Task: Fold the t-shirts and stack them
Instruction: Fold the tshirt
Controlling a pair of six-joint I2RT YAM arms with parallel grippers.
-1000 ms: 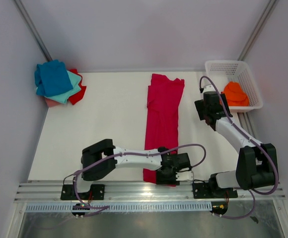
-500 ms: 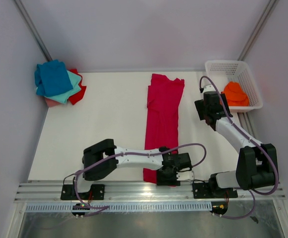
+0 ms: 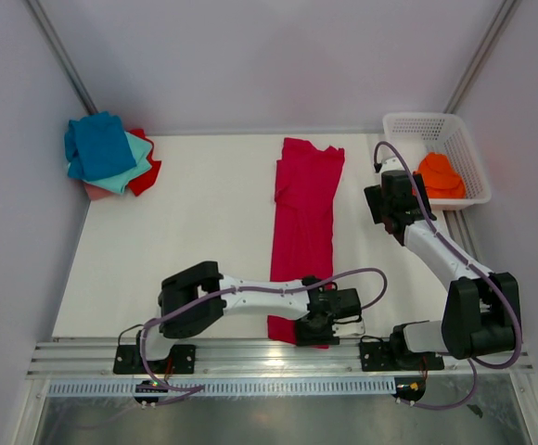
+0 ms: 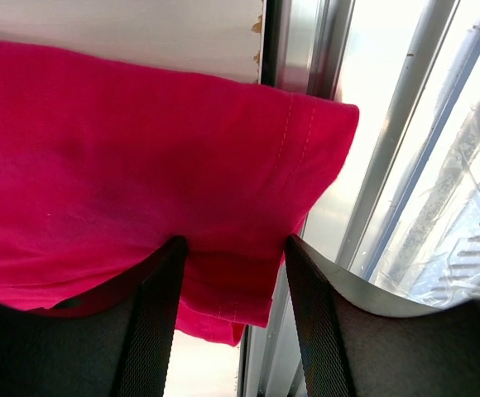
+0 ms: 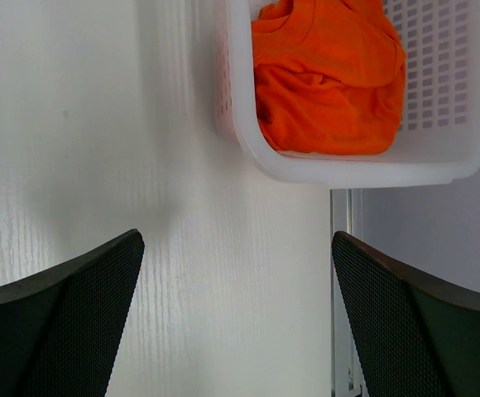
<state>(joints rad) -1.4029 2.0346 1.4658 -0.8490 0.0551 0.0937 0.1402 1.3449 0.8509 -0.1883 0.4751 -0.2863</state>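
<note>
Left gripper [image 4: 233, 248], half-spread astride the hem of the tee [image 3: 304, 213]: we close low, catching both layers. Right gripper [image 5: 237, 240] gapes, empty.

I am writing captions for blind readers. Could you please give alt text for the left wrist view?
A crimson t-shirt fills most of the view, its hem between the dark jaws of the left gripper. Its stitched corner reaches past the edge of the white table, over metal rails.
</note>
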